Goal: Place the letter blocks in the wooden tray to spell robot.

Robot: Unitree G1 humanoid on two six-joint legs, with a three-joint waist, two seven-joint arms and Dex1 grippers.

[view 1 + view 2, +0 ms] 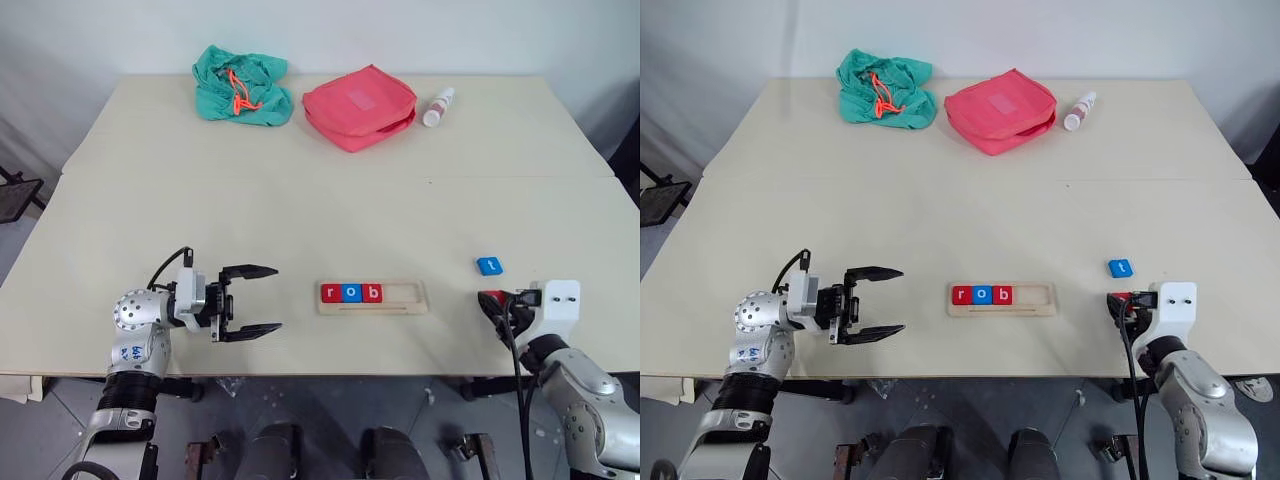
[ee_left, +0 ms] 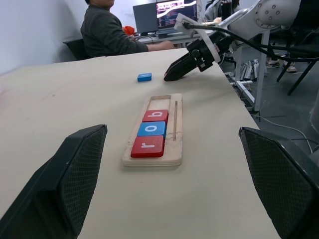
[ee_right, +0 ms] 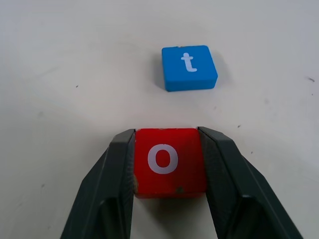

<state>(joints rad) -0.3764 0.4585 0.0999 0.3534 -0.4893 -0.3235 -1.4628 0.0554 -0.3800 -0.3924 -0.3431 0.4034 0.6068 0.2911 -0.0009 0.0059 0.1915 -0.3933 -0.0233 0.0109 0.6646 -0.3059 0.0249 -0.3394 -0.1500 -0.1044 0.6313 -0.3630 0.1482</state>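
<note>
The red o block [image 3: 169,162] is bracketed by the right gripper [image 3: 169,172], the fingers touching both sides. If lifted loosely, it may be dropped before the wooden tray [image 1: 372,297] is reached

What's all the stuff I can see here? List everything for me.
table: one, pale beige, bears everything.
wooden tray: one, pale wood, near edge, middle.
letter blocks in tray: three; red r, blue o, red b, filling its left end.
blue t block: one, loose on the table, right of the tray.
red o block: one, between the right claw's fingers.
red pouch: one, far side, middle.
green cloth: one, with orange cord, far side, left of the pouch.
small bottle: one, white and pink, lying right of the pouch.
person: one, dark top, seated beyond the table.
left claw: black, open, left of the tray.
right claw: black, around the red o.
</note>
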